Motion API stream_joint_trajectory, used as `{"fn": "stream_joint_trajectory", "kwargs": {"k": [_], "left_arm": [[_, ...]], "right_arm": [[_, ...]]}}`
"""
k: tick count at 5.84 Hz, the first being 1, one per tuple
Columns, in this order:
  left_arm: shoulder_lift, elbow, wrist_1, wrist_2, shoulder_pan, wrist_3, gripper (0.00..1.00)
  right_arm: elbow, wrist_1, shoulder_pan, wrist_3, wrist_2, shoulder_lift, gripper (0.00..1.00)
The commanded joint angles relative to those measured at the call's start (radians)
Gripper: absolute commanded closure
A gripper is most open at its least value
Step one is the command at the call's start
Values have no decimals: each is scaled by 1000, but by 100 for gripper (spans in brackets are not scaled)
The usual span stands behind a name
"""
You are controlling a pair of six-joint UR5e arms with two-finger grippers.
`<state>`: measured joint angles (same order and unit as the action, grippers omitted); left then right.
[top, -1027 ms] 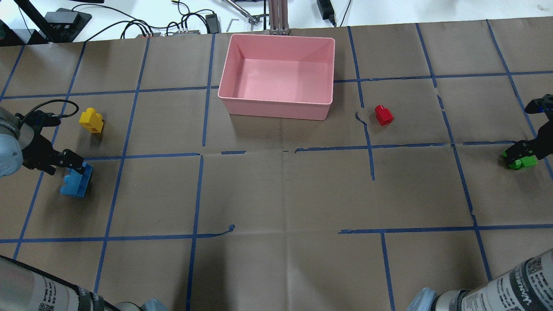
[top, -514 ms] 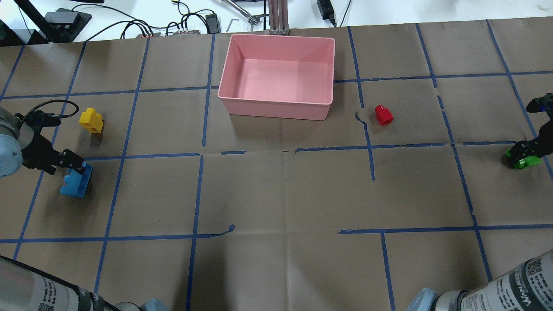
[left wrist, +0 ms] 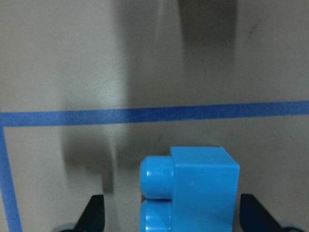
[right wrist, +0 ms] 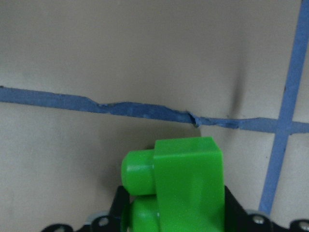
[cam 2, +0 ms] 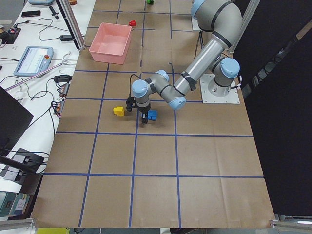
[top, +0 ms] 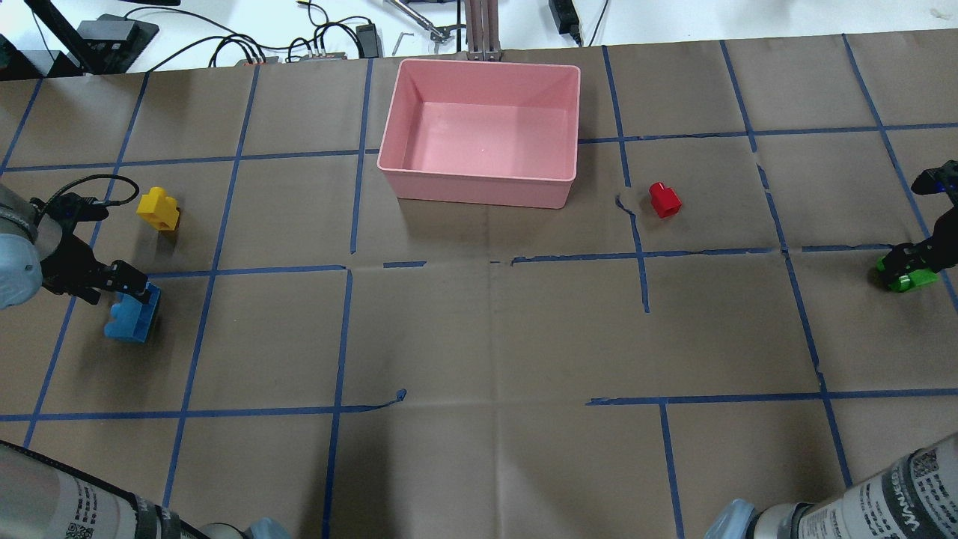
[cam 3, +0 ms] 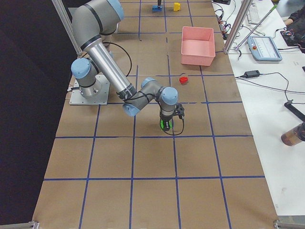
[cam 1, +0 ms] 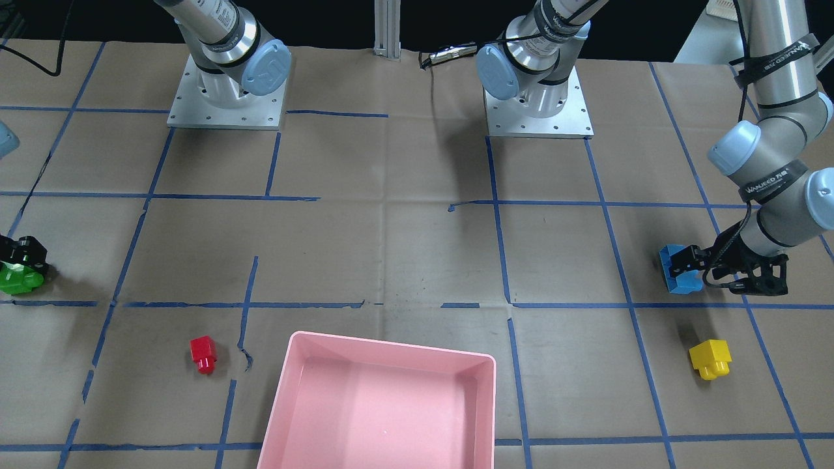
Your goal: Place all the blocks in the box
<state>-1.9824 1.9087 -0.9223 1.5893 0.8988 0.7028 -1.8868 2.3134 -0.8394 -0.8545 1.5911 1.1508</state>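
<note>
My left gripper (top: 137,290) is open and low over the blue block (top: 132,317). In the left wrist view the block (left wrist: 193,193) sits between the two fingers, with a gap on one side. My right gripper (top: 911,263) is shut on the green block (top: 907,277) at the table's far right. In the right wrist view both fingers press the block's (right wrist: 188,183) sides. The yellow block (top: 158,209) lies behind the left gripper. The small red block (top: 664,199) lies right of the pink box (top: 479,191), which holds nothing.
Brown paper with a blue tape grid covers the table. Cables and gear lie beyond the table's far edge behind the box. Both robot bases (cam 1: 225,98) stand at the near side, and an aluminium post (top: 483,30) rises just behind the box.
The right gripper has closed in on the green block. The left gripper has barely moved over the blue block.
</note>
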Motion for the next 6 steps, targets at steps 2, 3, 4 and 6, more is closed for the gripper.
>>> {"fn": "stream_joint_trajectory", "kwargs": {"k": [2, 3, 4, 6], "left_arm": [[-6, 3, 2, -2, 0, -6, 43], [-6, 1, 3, -3, 6, -8, 68], [-1, -11, 3, -3, 14, -14, 90], [72, -28, 2, -80, 46, -93, 100]], "right_arm": [[108, -91, -27, 37, -23, 30, 91], [177, -189, -49, 64, -29, 61, 92], [261, -318, -78, 119, -45, 87, 92], [427, -519, -183, 251, -43, 104, 92]]}}
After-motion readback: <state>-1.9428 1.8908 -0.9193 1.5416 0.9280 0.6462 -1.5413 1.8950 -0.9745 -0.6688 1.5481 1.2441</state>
